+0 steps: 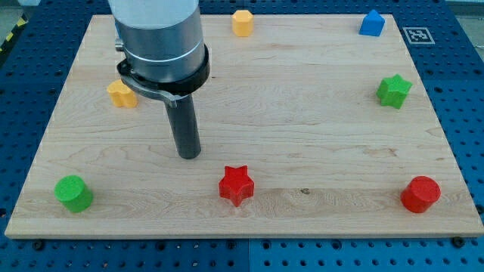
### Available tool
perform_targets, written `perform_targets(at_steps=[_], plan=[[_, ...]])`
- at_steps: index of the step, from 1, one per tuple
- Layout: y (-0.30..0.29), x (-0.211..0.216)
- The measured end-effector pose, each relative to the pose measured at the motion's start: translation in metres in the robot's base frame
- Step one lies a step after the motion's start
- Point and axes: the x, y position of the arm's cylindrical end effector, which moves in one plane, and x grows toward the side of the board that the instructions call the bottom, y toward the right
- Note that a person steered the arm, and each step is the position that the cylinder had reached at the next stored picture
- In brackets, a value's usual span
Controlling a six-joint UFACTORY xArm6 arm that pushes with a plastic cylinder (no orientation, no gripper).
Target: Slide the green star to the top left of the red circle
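The green star (394, 91) is sitting near the board's right edge, with the red circle (420, 194) lying nearer, at the near right corner. My tip (189, 155), a bare rod clamping nothing, is resting well left of both, touching no block. The red star (236, 184) is lying just right and nearer. A yellow block (122, 94) is sitting to the left.

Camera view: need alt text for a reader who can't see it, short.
A wooden board with my tip left of centre, touching no block; the green star sits far right, above the red circle. Also: red star, green cylinder, two yellow blocks, blue block.
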Motion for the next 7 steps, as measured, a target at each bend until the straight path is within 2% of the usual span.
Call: perform_targets(at_steps=[7], plan=[[0.000,-0.014]])
